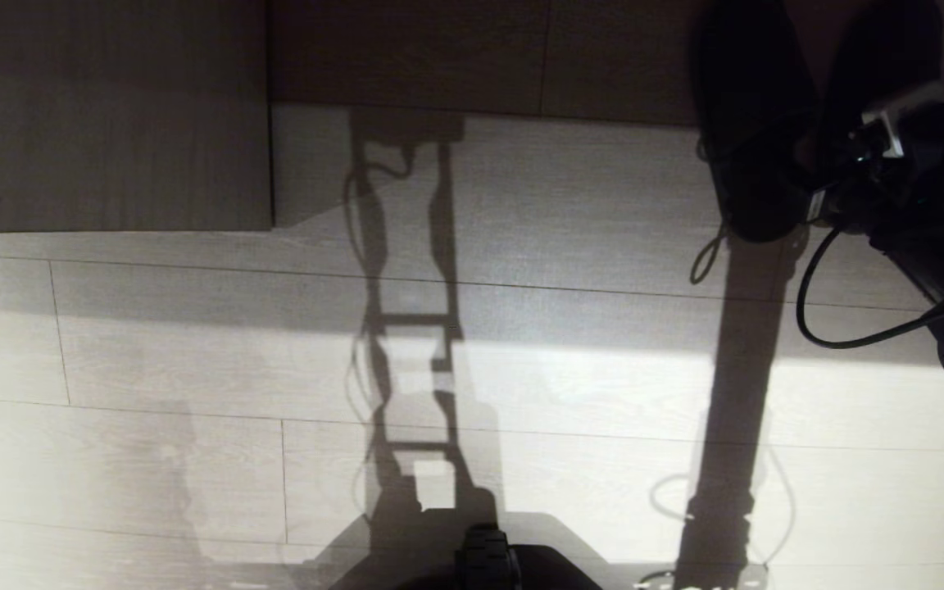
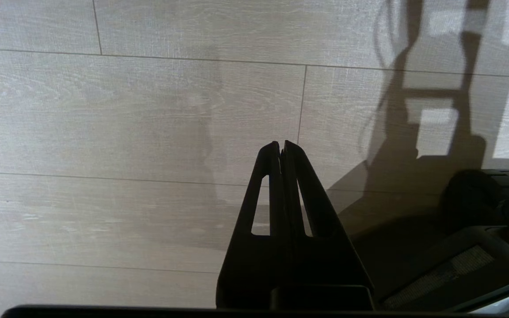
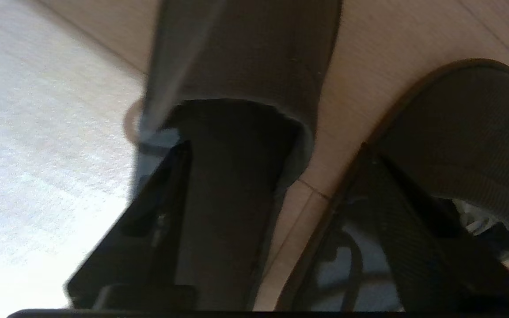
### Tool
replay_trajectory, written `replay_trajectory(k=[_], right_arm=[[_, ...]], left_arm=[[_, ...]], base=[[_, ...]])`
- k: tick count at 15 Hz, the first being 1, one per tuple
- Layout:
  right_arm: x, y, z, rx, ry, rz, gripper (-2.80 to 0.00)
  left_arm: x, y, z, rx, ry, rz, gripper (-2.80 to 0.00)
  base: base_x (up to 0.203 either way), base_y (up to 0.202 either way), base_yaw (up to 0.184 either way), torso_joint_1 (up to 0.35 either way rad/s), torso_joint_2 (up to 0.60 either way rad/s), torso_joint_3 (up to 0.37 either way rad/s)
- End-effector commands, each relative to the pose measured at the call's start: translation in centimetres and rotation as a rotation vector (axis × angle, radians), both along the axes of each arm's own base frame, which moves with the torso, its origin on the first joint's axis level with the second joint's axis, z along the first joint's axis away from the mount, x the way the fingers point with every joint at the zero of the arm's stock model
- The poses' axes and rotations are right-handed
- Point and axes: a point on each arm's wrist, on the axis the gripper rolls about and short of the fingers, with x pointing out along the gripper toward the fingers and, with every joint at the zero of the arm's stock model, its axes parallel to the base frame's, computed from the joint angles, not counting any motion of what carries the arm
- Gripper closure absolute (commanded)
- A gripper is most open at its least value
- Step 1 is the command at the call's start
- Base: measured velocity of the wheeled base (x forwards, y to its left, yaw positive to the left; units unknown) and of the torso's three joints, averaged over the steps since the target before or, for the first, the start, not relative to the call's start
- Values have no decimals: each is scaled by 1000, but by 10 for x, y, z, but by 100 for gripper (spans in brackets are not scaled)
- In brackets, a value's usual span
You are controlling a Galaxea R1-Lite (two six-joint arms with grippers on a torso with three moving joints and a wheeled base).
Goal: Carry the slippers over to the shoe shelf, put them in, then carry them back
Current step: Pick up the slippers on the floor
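Right gripper (image 3: pixel 272 176) jaws spread wide around inner sides of slippers (image 1: pixel 755 139); left gripper (image 2: pixel 281 148) closed, empty.

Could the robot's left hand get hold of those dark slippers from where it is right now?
Probably not. The left hand hangs shut over bare floor, with no slipper near it. The slippers lie far over on the robot's right, where the right hand is already at them, fingers apart.

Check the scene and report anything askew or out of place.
Nothing stands out. Both slippers lie side by side, toes pointing the same way, on the pale floor boards. The right gripper straddles the slippers' inner sides, fingers apart.
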Motion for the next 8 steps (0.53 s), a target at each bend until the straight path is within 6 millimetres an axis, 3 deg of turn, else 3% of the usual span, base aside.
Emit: replay_trajectory(k=[1,8], right_arm=[[9,0,-2,0,-7,-7,-280],[22,9,-8,1,6,22,-280]], left_arm=[[0,0,0,0,-1,1,0],[0,0,0,0,-1,1,0]], base=[[0,0,0,0,0,0],[0,0,0,0,0,0]])
